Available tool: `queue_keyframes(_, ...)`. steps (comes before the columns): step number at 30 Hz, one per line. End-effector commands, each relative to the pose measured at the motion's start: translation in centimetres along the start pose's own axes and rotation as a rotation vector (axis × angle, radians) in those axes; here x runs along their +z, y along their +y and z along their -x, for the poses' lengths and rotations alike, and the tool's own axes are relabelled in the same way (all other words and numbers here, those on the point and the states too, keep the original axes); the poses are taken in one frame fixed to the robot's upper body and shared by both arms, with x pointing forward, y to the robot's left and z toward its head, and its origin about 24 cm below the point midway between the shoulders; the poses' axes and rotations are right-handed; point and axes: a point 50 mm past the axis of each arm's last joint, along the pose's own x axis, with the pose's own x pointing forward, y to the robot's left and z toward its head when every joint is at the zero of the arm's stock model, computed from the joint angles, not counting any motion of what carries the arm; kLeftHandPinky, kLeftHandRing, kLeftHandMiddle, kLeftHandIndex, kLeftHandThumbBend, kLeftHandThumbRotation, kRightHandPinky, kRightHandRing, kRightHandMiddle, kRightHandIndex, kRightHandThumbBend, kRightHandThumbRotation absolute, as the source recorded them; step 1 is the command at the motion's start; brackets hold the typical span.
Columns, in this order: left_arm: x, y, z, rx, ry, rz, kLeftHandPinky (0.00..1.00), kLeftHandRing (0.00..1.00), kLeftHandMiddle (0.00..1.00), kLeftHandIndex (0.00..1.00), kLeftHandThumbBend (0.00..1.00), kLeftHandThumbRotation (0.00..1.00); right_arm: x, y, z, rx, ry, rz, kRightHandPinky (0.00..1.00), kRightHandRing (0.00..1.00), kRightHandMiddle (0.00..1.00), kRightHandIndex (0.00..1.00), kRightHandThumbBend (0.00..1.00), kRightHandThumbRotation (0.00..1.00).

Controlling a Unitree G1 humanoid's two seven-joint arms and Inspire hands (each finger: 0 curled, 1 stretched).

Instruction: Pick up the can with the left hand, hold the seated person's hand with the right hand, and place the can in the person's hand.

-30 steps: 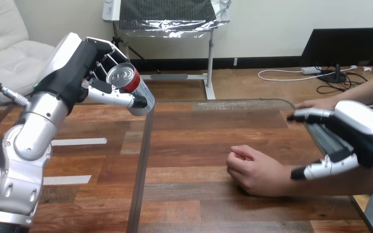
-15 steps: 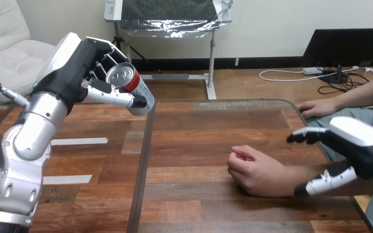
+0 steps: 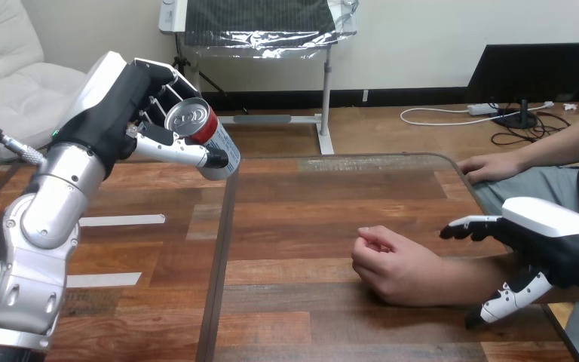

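Head view: left hand (image 3: 117, 113) clasps the can (image 3: 211, 137) aloft at far left. Right hand (image 3: 554, 241), fingers spread, flanks the person's wrist (image 3: 460, 275) near right. Next, likely: curl round it.

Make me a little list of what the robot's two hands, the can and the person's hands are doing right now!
Left hand: raised at the left, fingers curled round the red and silver metal can
Can: tilted, off the brown wooden table, top facing the camera
Right hand: open, fingers over and thumb on the near side of the person's forearm; contact unclear
Person's nearer hand: loose fist resting on the table
Person's farther hand: flat at the table's far right edge
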Motion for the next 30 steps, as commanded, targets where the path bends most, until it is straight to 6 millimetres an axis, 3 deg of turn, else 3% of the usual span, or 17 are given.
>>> queue_keyframes(1,2.1,2.2,-0.5,0.08,-0.087,-0.007,0.26,0.32,0.38,0.41,0.73,0.0,0.7,-2.2,-0.5,-0.012,-0.015,0.047,0.87,0.86,0.87,0.87,1.0,0.31)
queue_keyframes(15,2.1,2.2,-0.5,0.077,-0.092,0.008,0.26,0.32,0.37,0.4,0.72,0.0,0.4,-0.8,-0.9,0.038,0.013,0.086,0.86,0.84,0.86,0.86,1.0,0.32)
queue_keyframes(30,1.9,2.1,-0.6,0.069,-0.093,0.012,0.25,0.31,0.36,0.4,0.72,0.0,0.4,0.3,-1.9,0.078,0.052,0.125,0.84,0.83,0.84,0.84,1.0,0.23)
